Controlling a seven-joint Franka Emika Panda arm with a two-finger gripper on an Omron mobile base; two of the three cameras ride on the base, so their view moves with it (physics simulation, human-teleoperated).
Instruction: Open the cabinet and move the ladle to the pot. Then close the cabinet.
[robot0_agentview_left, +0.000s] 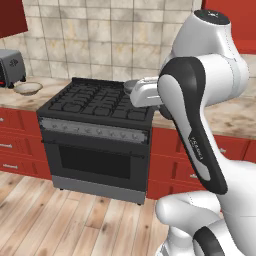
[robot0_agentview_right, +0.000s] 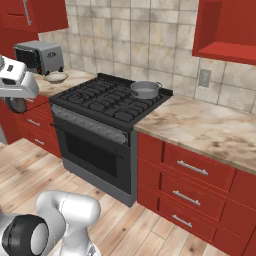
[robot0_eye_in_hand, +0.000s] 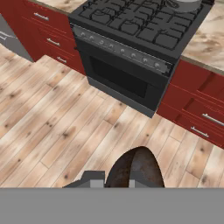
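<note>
- The pincer sits at the bottom of the hand view, its jaws drawn tight on the ladle, whose dark brown rounded bowl rises between the two tips.
- Beneath it lies the wooden floor, well below the hand; the pincer looks to hang out in front of the range rather than over it, though the angle makes this hard to judge.
- Farther on stands the black stove, with its oven door and a row of knobs facing the robot.
- Red drawers with short silver handles flank the stove on both sides under the stone table.
- The pot rests on the stove's back burner, on the side nearest the long stretch of table, well apart from the ladle.
- A toaster and a small bowl sit on the table beyond the stove's other side.
- High on the tiled wall, the cabinet stands open, its red interior showing.
</note>
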